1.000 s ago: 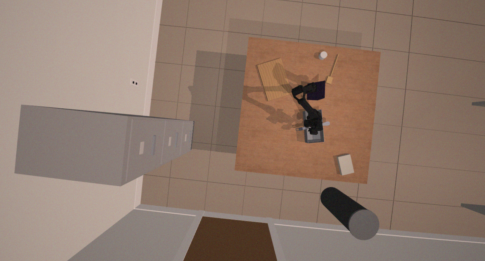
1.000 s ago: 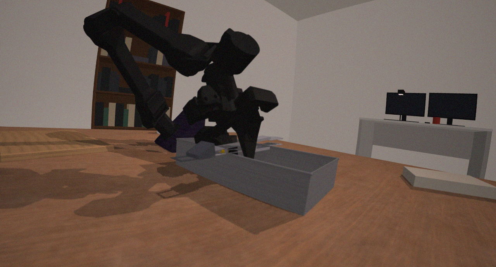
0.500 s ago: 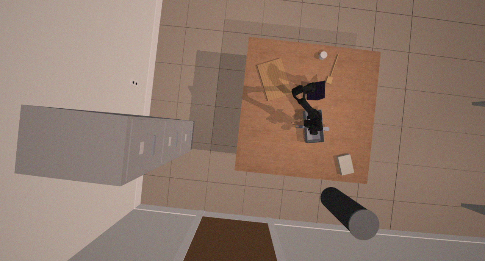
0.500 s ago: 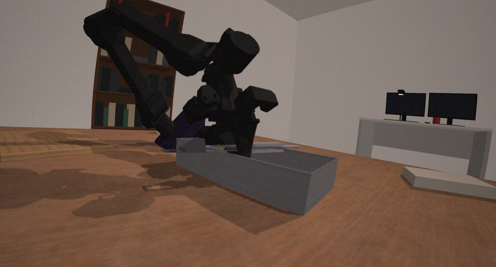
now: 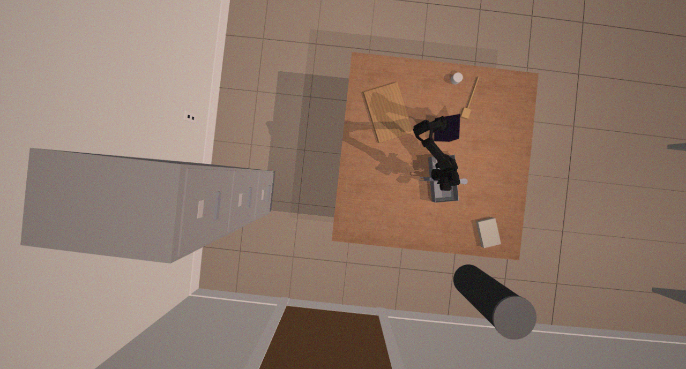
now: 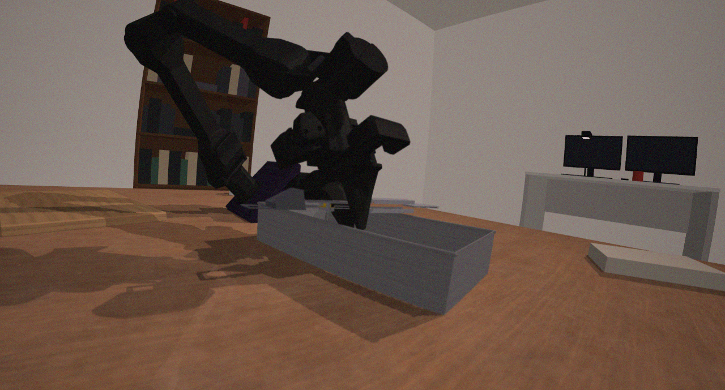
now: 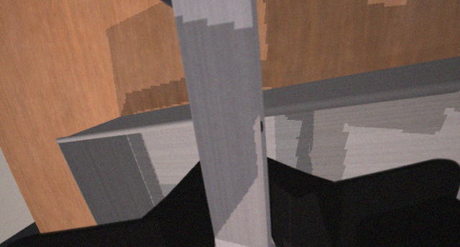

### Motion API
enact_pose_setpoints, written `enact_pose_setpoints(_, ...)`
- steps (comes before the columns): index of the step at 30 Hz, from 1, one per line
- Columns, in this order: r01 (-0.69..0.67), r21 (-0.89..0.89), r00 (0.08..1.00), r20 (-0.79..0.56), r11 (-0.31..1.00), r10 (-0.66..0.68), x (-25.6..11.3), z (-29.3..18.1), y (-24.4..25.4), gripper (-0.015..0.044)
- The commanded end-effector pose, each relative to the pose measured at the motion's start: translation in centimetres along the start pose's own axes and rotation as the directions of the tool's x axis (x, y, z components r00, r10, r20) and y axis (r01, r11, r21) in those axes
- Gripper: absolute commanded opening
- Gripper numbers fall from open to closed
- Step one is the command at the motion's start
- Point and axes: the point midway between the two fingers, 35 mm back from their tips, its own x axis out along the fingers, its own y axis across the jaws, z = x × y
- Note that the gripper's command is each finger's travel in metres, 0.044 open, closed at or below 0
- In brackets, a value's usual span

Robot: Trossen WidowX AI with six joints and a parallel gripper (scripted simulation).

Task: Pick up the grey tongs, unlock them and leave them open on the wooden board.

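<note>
The grey tongs [image 5: 463, 180] [image 6: 287, 200] [image 7: 228, 96] lie level across the grey roasting tin [image 5: 444, 200] [image 6: 385, 266], near rim height, with both ends reaching past its long sides. Whether they touch the rim is hard to tell. A dark block sits near their left end in the exterior view. My gripper [image 6: 353, 222] [image 7: 227, 161] points down over the tin, shut on the tongs, with one finger on each side of them. The arm hides the tongs' middle in the top view. The wooden board [image 5: 383, 96] [image 6: 121, 218] lies flat, with nothing on it but shadows.
The dark purple block [image 5: 450, 127] [image 6: 278, 177] is by the arm's base. A white cup [image 5: 456, 78] and a wooden tool [image 5: 465, 112] with a long handle lie beyond it. A cream box [image 5: 489, 232] [image 6: 653, 268] is near a table corner.
</note>
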Motion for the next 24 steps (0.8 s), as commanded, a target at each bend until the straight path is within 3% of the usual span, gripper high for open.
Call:
enact_pose_setpoints(1, -0.020, 0.011, 1.000, -0.002, 1.000, 0.020, -4.38, 0.23, 2.83, -0.0150)
enact_pose_setpoints(24, 0.017, -0.014, 1.000, -0.010, 1.000, -0.017, -5.19, 0.15, 3.32, -0.0150)
